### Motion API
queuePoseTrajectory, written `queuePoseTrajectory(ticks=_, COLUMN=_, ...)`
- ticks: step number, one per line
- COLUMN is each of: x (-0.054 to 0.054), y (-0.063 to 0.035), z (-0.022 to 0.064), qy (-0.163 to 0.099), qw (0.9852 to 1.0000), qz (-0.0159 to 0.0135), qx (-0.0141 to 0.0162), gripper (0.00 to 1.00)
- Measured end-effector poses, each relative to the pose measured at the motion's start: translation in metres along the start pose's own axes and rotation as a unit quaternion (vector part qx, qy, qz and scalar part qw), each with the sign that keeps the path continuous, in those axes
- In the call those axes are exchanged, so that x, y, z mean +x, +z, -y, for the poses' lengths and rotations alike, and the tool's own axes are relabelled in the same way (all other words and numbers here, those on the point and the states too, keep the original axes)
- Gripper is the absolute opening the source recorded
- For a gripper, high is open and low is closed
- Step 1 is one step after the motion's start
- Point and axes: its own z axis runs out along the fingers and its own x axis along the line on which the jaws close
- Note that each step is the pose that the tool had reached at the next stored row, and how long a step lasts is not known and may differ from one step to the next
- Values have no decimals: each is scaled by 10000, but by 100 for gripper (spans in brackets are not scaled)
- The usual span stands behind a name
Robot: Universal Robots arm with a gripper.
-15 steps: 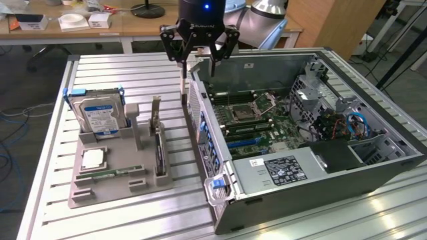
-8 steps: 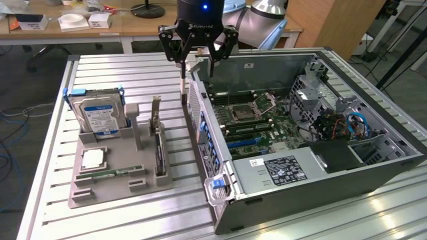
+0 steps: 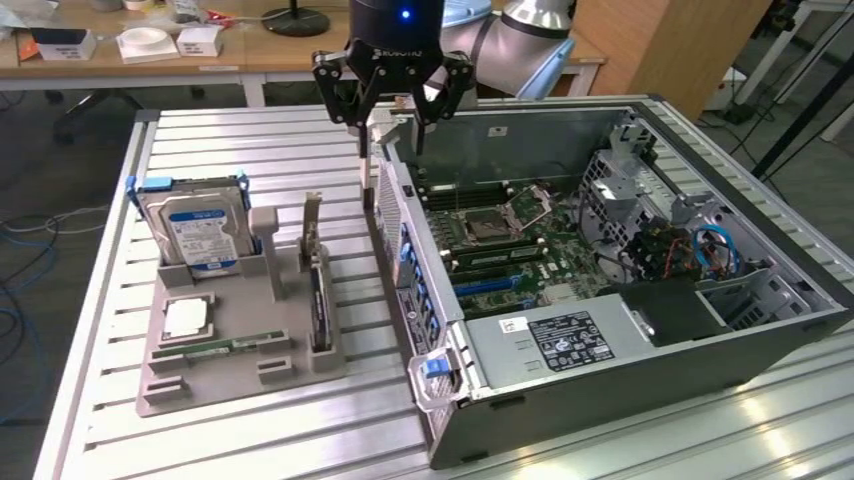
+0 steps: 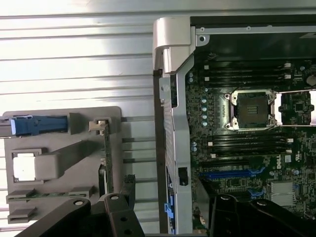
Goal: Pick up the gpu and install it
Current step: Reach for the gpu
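Grey holder [image 3: 220,375] props the gpu [image 3: 320,305] upright for an easy grasp; the end effector [image 3: 391,125] hangs wide open, empty, above the computer case [image 3: 400,250].

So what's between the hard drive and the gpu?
A grey upright post of the holder stands between the hard drive and the gpu, seen in the exterior view.

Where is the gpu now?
Exterior view: the thin dark gpu card stands upright in the grey tray, between the silver hard drive and the open computer case.
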Motion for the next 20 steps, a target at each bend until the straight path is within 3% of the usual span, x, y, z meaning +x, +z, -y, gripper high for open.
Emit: queuePoseTrajectory(ticks=20, x=227, y=31, z=18, qy=0, qw=10000, qz=-1, qx=0, gripper=61)
